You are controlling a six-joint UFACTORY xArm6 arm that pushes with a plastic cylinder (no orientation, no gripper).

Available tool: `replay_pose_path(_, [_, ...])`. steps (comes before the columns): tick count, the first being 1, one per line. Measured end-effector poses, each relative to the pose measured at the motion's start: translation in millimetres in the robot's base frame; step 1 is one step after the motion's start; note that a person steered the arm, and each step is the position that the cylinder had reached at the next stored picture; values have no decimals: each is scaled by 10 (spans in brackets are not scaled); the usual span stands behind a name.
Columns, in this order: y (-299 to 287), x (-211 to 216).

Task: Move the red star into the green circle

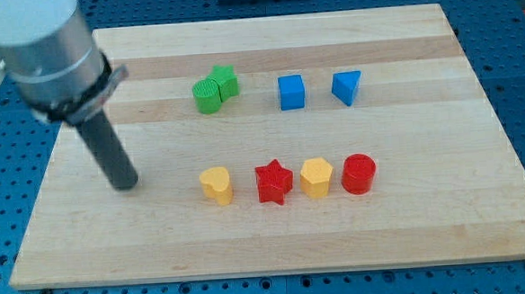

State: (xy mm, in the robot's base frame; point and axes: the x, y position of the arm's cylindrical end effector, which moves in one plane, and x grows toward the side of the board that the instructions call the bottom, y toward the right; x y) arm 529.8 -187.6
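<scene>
The red star (273,182) lies in the lower row of blocks, between a yellow heart (216,184) on its left and a yellow hexagon (316,177) on its right. The green circle (207,94) sits above it toward the view's top, touching a green star (226,82). My tip (125,184) rests on the board at the view's left, well left of the yellow heart and apart from every block.
A red cylinder (358,173) ends the lower row on the right. A blue cube (291,91) and a blue triangle (348,87) sit in the upper row. The wooden board (463,199) lies on a blue perforated table.
</scene>
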Motion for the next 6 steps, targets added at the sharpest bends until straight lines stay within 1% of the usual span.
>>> replay_pose_path(1, [416, 487])
replay_pose_path(2, [1294, 543])
replay_pose_path(3, [1966, 464])
replay_pose_path(4, [1985, 50])
replay_pose_path(5, [1804, -307])
replay_pose_path(6, [1309, -487])
